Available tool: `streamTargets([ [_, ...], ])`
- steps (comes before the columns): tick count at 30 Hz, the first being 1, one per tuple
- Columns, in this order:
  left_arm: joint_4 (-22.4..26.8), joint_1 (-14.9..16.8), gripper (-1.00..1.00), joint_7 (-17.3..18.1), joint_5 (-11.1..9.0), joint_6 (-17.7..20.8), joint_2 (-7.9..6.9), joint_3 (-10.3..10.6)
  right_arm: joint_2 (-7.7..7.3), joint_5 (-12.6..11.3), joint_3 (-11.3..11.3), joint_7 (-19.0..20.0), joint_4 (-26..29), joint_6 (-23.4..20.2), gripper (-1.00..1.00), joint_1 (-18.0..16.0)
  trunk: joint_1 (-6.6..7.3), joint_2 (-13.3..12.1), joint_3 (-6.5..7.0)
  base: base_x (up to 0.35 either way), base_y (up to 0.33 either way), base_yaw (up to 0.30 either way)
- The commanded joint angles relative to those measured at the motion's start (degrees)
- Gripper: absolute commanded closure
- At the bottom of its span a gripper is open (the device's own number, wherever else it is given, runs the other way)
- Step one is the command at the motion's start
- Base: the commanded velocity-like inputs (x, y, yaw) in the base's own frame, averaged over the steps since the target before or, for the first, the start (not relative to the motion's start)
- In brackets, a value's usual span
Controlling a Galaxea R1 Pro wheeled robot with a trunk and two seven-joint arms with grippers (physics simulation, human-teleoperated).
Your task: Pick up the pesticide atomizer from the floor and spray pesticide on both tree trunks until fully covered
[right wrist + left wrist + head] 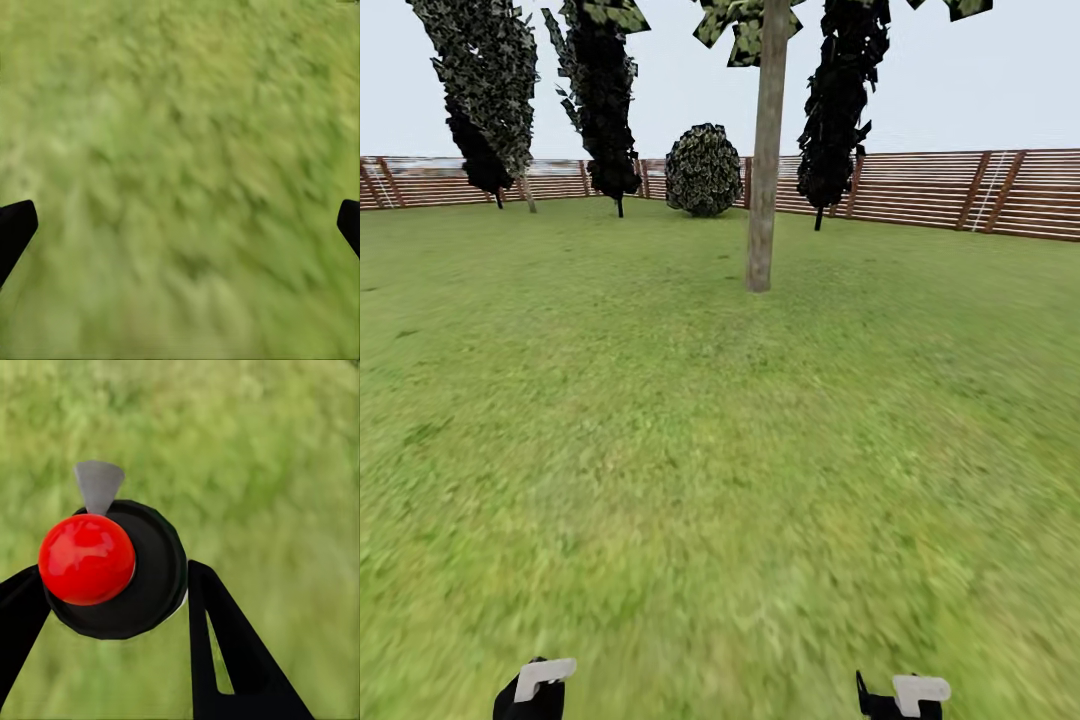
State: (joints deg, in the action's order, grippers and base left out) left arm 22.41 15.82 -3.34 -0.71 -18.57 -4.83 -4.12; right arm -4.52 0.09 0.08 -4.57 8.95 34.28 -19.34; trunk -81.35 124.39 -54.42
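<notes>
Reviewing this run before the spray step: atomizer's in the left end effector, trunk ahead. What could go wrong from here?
1. The tree trunk stands far across the lawn; spraying from here would likely miss it.
2. The left end effector holds the pesticide atomizer by its black body only, with a finger on each side; it could slip while driving.
3. Only one bare trunk shows, so the second tree needs finding.

The pesticide atomizer (112, 570) had a glossy red top and a matt black plastic-looking body. The fingers (240, 660) gripping it looked smooth and matt black. The tree trunk (765, 160) was mottled grey-brown, the fence (960, 190) slatted brown wood, and the lawn (710, 450) rough grass.
</notes>
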Motion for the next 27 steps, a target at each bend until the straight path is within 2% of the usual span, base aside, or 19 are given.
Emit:
streamTargets([
  [1, 0.0, 0.0, 1.00, 0.0, 0.0, 0.0, 0.00, 0.0, 0.02, 0.0, 0.0, 0.0, 0.0, 0.0, -1.00, 0.0, 0.00, 0.0, 0.00, 0.339, 0.000, 0.000],
  [10, 0.0, 0.0, 1.00, 0.0, 0.0, 0.0, 0.00, 0.0, 0.04, 0.0, 0.0, 0.0, 0.0, 0.0, -1.00, 0.0, 0.00, 0.0, 0.00, 0.339, 0.000, -0.154],
  [27, 0.0, 0.0, 1.00, 0.0, 0.0, 0.0, 0.00, 0.0, 0.04, 0.0, 0.0, 0.0, 0.0, 0.0, -1.00, 0.0, 0.00, 0.0, 0.00, 0.339, 0.000, -0.005],
])
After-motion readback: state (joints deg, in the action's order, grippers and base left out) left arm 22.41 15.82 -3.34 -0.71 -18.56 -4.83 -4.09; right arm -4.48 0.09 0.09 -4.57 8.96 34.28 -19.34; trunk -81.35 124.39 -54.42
